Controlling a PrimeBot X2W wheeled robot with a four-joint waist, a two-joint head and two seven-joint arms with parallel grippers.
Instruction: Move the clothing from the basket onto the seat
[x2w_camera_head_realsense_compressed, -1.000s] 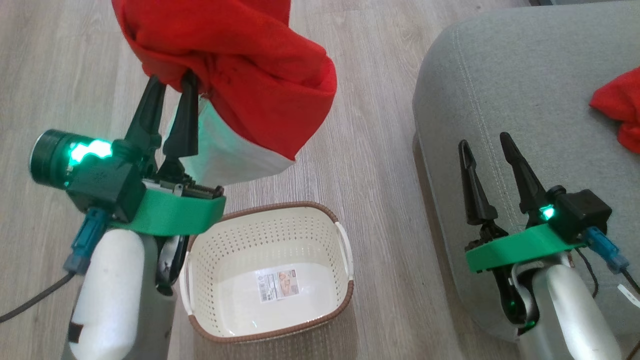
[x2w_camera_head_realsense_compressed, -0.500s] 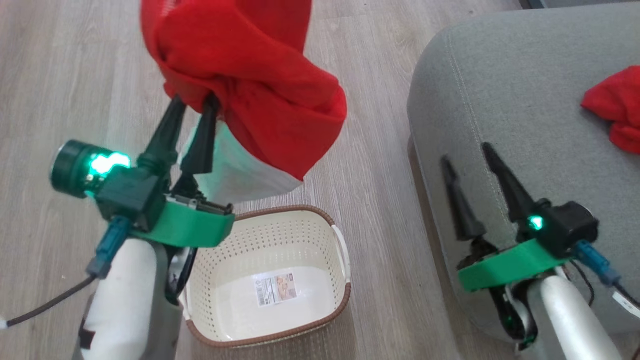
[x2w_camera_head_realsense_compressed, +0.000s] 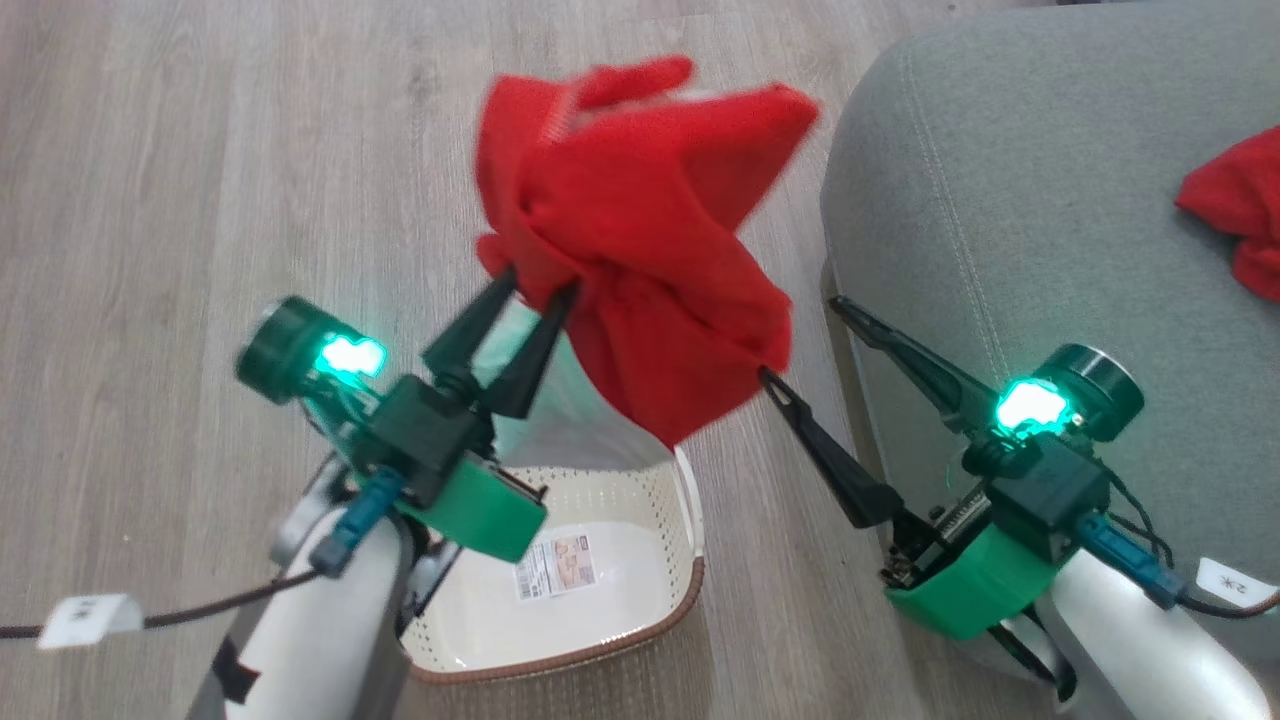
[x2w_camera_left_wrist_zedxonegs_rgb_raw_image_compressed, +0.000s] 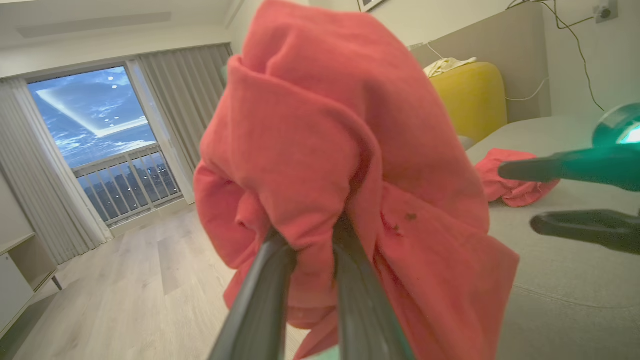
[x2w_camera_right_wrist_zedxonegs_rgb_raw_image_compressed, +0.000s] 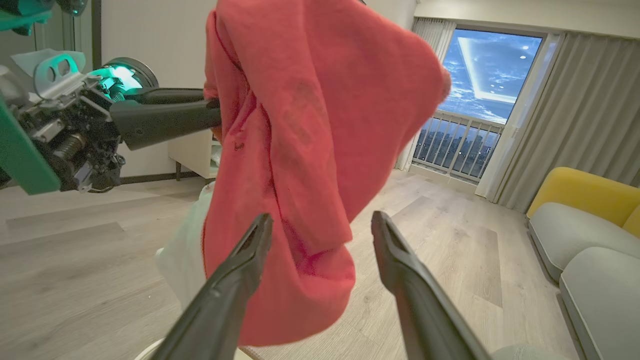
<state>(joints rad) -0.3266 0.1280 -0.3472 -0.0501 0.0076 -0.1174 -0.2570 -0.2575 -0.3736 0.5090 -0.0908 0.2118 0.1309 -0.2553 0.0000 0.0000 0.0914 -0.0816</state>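
My left gripper (x2w_camera_head_realsense_compressed: 535, 285) is shut on a bright red garment (x2w_camera_head_realsense_compressed: 645, 250) with a white piece (x2w_camera_head_realsense_compressed: 560, 420) hanging under it, held in the air above the cream basket (x2w_camera_head_realsense_compressed: 690, 520). The same red garment (x2w_camera_left_wrist_zedxonegs_rgb_raw_image_compressed: 330, 150) bunches over the left gripper (x2w_camera_left_wrist_zedxonegs_rgb_raw_image_compressed: 312, 235) in the left wrist view. My right gripper (x2w_camera_head_realsense_compressed: 800, 340) is open, its fingers reaching toward the lower right of the hanging cloth, one tip at its edge. In the right wrist view the red garment (x2w_camera_right_wrist_zedxonegs_rgb_raw_image_compressed: 300, 150) hangs just beyond the open right gripper (x2w_camera_right_wrist_zedxonegs_rgb_raw_image_compressed: 320, 225). Another red piece (x2w_camera_head_realsense_compressed: 1235, 215) lies on the grey-green seat (x2w_camera_head_realsense_compressed: 1000, 200).
The basket holds just its paper label (x2w_camera_head_realsense_compressed: 557, 563) and stands on the wooden floor (x2w_camera_head_realsense_compressed: 200, 200) left of the seat. A yellow sofa back (x2w_camera_left_wrist_zedxonegs_rgb_raw_image_compressed: 467, 95) rises behind the seat. A balcony window (x2w_camera_right_wrist_zedxonegs_rgb_raw_image_compressed: 480, 95) and curtains are at the far side of the room.
The left gripper has carried the red and white clothing rightward toward the seat. The right gripper has turned inward and reached toward the cloth, still open.
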